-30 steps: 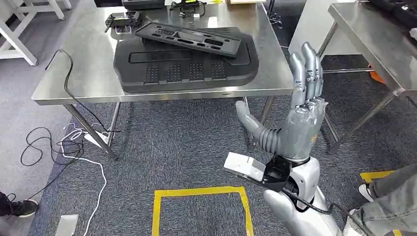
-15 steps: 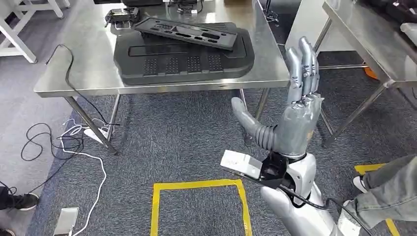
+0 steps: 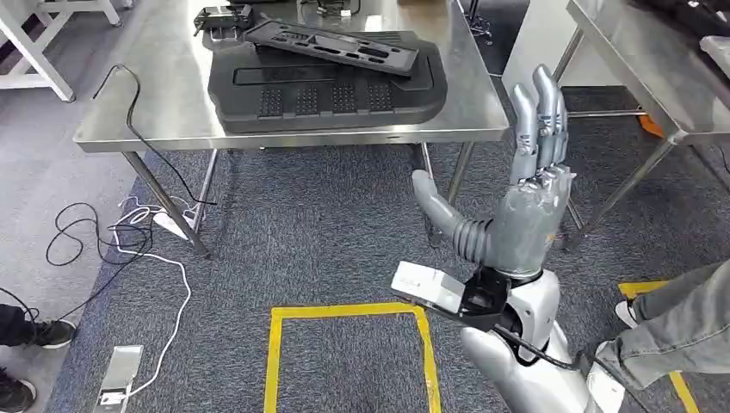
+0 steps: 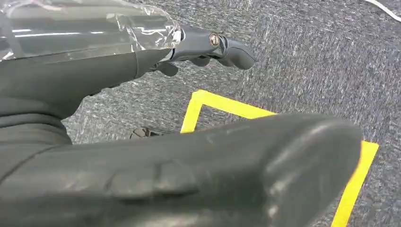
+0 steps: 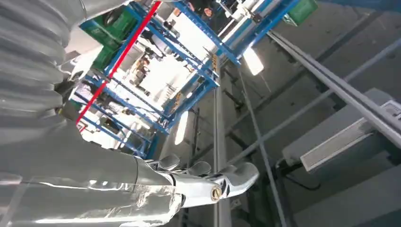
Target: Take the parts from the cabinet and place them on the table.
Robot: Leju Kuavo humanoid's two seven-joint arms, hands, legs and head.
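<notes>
A large black moulded panel [image 3: 327, 90] lies flat on the steel table [image 3: 163, 112] ahead. A narrower black slotted part [image 3: 331, 43] rests on top of the panel. My right hand [image 3: 525, 206] is raised in front of the table's near right corner, fingers straight up and thumb spread, holding nothing. From the right wrist camera, its fingers [image 5: 213, 184] point toward the ceiling. My left hand [image 4: 142, 156] hangs above the carpet with its fingers [image 4: 208, 42] extended and nothing in them.
A second steel table [image 3: 654, 77] stands at the right. A person's leg [image 3: 680, 323] is at the lower right and dark shoes [image 3: 17, 331] at the lower left. Cables [image 3: 129, 249] and a power strip [image 3: 116, 374] lie on the carpet. A yellow tape square [image 3: 344, 311] marks the floor.
The whole head picture has shifted a little, so the camera moved. My right hand stays raised and spread, and the parts on the table lie as before.
</notes>
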